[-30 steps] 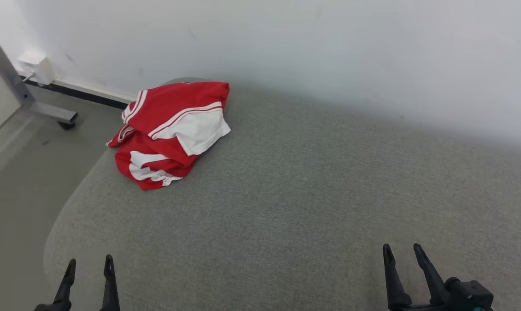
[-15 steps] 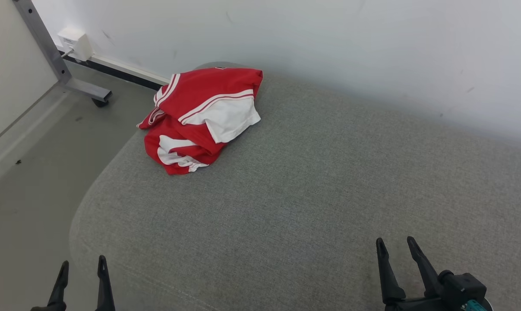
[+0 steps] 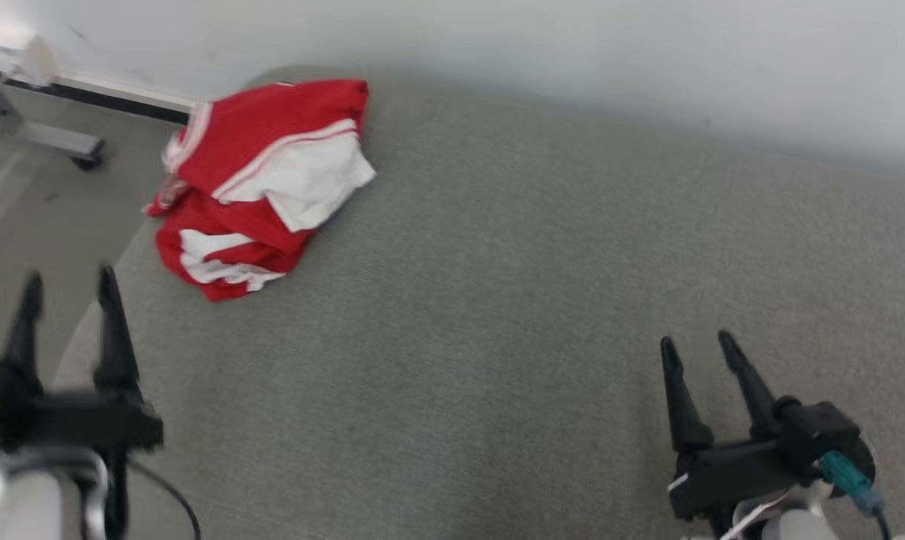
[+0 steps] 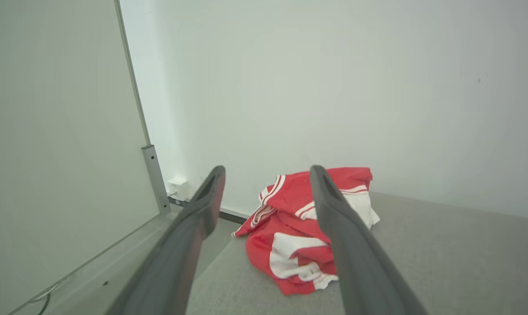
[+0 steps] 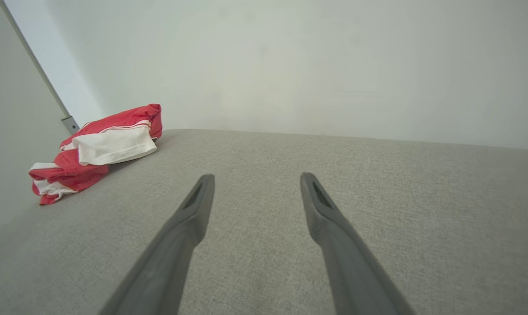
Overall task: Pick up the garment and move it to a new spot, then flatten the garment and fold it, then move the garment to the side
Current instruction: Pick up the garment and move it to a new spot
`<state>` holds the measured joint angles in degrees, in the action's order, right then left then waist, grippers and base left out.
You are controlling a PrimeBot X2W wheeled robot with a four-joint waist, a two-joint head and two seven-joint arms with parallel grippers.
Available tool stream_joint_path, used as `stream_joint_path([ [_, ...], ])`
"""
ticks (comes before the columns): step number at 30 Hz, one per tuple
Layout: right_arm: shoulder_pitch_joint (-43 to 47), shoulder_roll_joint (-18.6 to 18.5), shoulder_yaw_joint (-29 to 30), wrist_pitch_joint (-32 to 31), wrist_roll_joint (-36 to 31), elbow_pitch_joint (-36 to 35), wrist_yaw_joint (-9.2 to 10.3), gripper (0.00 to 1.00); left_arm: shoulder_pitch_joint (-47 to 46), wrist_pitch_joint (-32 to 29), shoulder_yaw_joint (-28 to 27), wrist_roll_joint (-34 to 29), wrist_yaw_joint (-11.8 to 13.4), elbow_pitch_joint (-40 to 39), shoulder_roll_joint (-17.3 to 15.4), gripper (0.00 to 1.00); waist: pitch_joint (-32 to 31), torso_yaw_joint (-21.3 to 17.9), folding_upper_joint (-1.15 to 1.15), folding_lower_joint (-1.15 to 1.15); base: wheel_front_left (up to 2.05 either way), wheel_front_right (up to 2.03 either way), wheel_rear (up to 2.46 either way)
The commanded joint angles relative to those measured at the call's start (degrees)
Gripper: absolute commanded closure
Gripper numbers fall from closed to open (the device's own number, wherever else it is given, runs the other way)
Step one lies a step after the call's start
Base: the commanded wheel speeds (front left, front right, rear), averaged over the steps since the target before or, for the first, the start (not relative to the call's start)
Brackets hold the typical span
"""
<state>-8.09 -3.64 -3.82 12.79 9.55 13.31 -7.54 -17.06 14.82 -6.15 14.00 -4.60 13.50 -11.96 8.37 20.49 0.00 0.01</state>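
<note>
A crumpled red-and-white fabric garment (image 3: 250, 187) lies bunched at the upper left of the head view, on the far left corner of a grey woven cushioned surface (image 3: 497, 300), close under the white wall (image 3: 572, 45). Its long axis runs diagonally from upper right to lower left, and a white panel faces right.

The left gripper (image 3: 68, 281) hovers at lower left, blurred, its fingers spread and empty, aimed up the frame toward the garment. The right gripper (image 3: 696, 339) hangs at lower right, also spread wide and holding nothing, well apart from the cloth.
</note>
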Motion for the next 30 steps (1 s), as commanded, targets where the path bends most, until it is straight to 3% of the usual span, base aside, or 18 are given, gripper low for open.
stream_joint_path([
  [1, -1.0, -0.7, 0.3, -0.1, -0.4, -0.5, 0.1, 0.0, -2.6, 0.2, -0.4, 0.6, -0.3, 0.3, -0.6, 0.0, 6.9, -6.6, 0.0, -0.01, 0.0, 0.0, 0.0],
  [8, -4.8, -0.8, 3.1, 0.4, -0.6, -2.6, 0.1, 0.0, -17.0, -2.1, -1.9, 2.4, -1.2, 2.9, -6.6, 0.0, 16.2, -15.4, 0.0, -0.01, 0.0, 0.0, 0.0],
  [16, -6.4, 0.3, 4.2, 1.9, -0.2, -2.9, 0.1, 0.0, -27.1, -6.7, -3.3, 4.5, -1.8, 9.0, -13.5, 0.0, 20.5, -23.1, 0.0, -0.01, 0.0, 0.0, 0.0],
  [23, -7.1, 0.7, 5.3, 2.3, 0.6, -3.0, 0.1, 0.0, -31.0, -11.4, -3.3, 4.9, -2.4, 14.9, -19.3, 0.0, 22.0, -27.0, 0.0, -0.01, 0.0, 0.0, 0.0],
  [30, -7.1, 0.8, 5.4, 2.4, 0.9, -3.5, 0.1, 0.0, -34.3, -15.9, -0.5, 5.3, -2.7, 23.3, -22.7, 0.0, 22.8, -28.7, 0.0, -0.01, 0.0, 0.0, 0.0],
])
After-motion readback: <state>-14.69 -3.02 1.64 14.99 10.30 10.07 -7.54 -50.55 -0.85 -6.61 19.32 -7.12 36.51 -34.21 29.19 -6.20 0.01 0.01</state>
